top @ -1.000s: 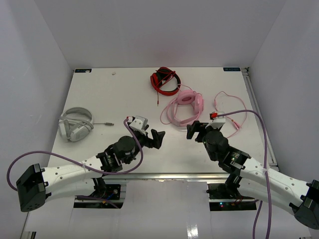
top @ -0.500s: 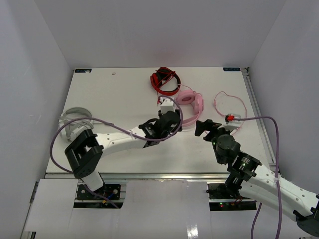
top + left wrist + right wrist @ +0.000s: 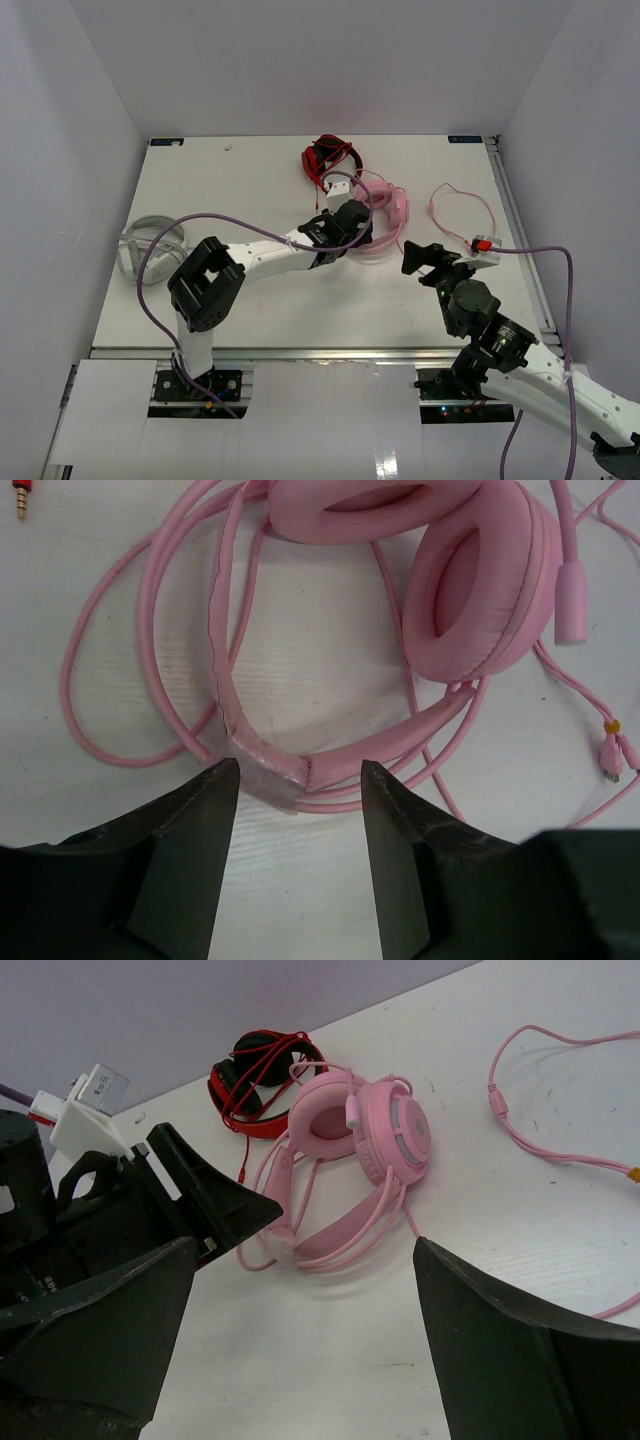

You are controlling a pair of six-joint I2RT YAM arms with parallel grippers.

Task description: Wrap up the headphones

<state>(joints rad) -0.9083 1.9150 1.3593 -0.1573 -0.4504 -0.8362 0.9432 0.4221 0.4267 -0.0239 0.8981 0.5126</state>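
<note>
Two risks stand out. The left gripper (image 3: 297,770) holds nothing. Its jaws are partly apart and straddle the near bend of the headband (image 3: 265,765). The headphones (image 3: 480,590) lie just ahead of it, with cable (image 3: 110,650) looped to its left and between the fingertips. Closing here could pinch cable strands against the band, or push the set away. The right gripper (image 3: 412,257) is wide and empty, close on its right, so the arms might collide.
</note>
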